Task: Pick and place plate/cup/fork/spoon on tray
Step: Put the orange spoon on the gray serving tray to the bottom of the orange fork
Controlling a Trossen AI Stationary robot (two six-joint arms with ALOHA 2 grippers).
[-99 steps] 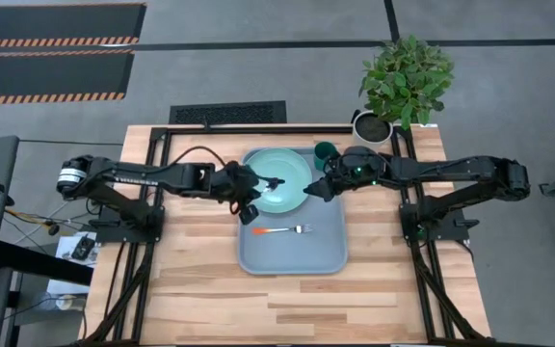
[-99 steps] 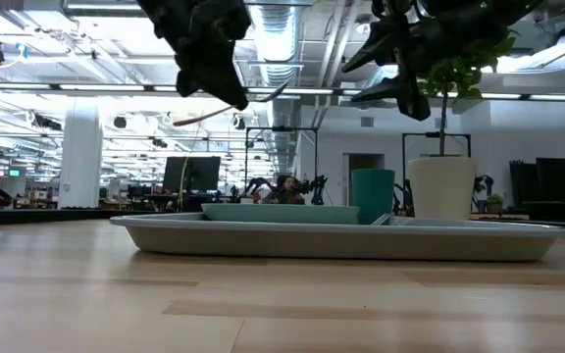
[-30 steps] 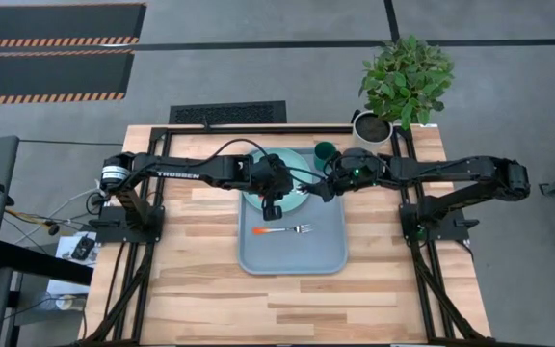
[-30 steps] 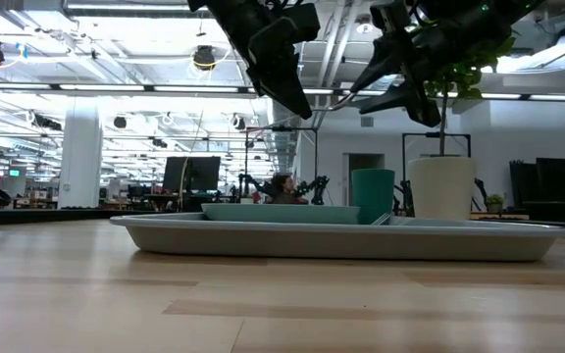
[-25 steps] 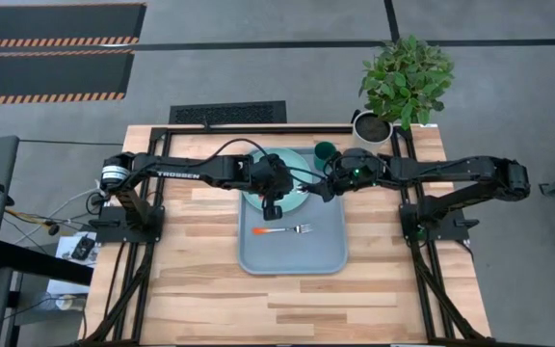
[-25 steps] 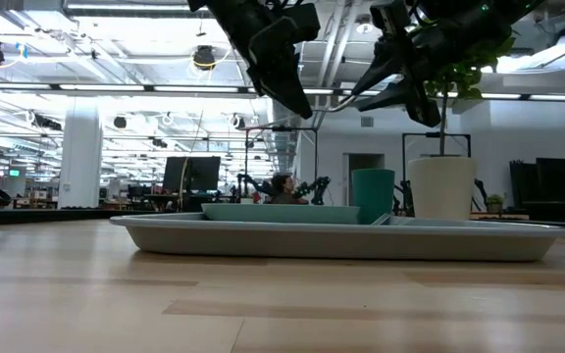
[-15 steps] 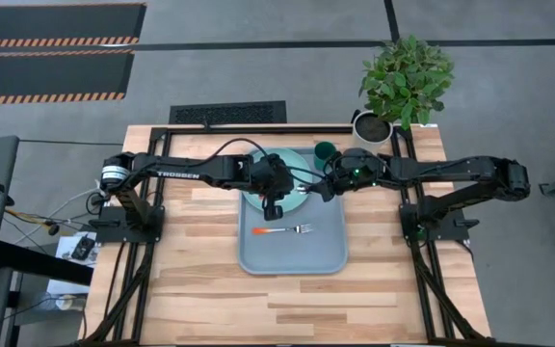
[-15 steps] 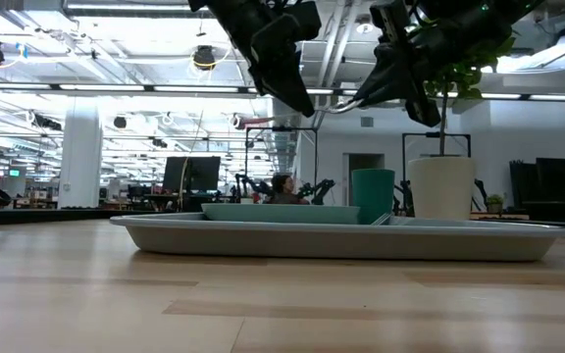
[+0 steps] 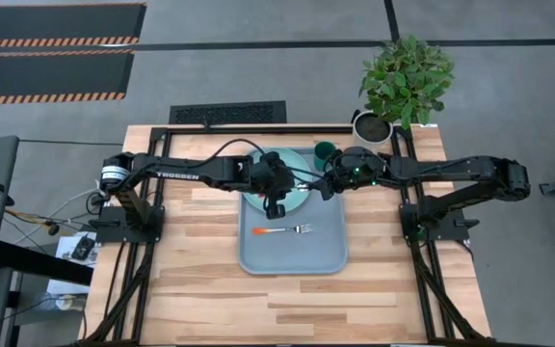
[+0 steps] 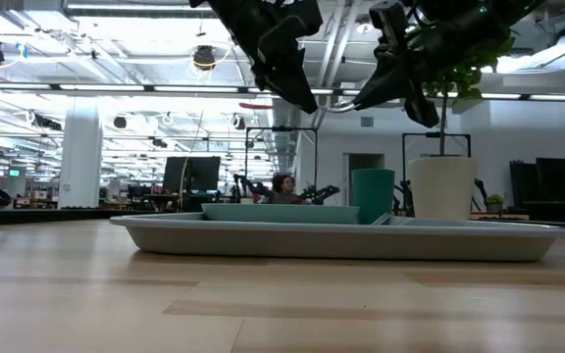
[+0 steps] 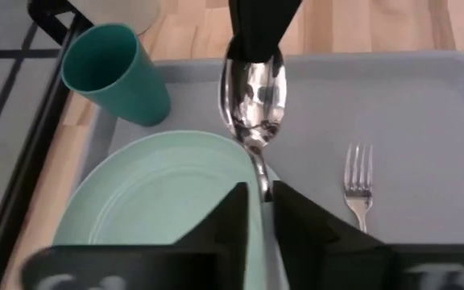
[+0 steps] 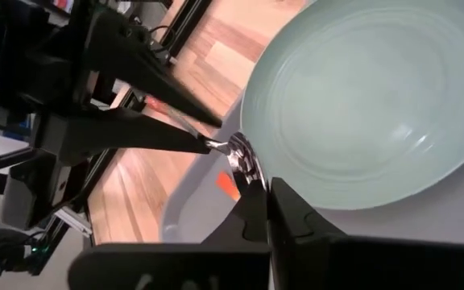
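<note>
Table (image 9: 200, 280) first: the wide wooden top carries the tray (image 9: 316, 253) in its middle, and both arms reach in from the sides to meet above it. On the tray's far half lies the plate (image 9: 295, 200), with the cup (image 9: 325, 151) standing at the far right corner, just beside the plate's rim, and the fork (image 9: 283, 230) lying on the bare near half, tines toward the right. Only the spoon (image 11: 254, 101) is not down yet, and it hangs in the air between the two hands, above the plate's edge.

It looks like a handover. The left hand (image 11: 260, 201) is starting to open around the thin handle, right where it meets the bowl. The right hand (image 12: 258, 193) pinches the tip of the bowl from the other end, fingers drawn in to a narrow gap; from the left wrist it shows as a dark shape clamped over the bowl's far end.

To do this well, one hand should let go only once the other's grip is firm, since a polished bowl offers a slippery hold. Whichever keeps it should carry it level and low to the free strip of tray beside the fork, clear of the plate's rim and the cup, then open gently so it does not bounce.
</note>
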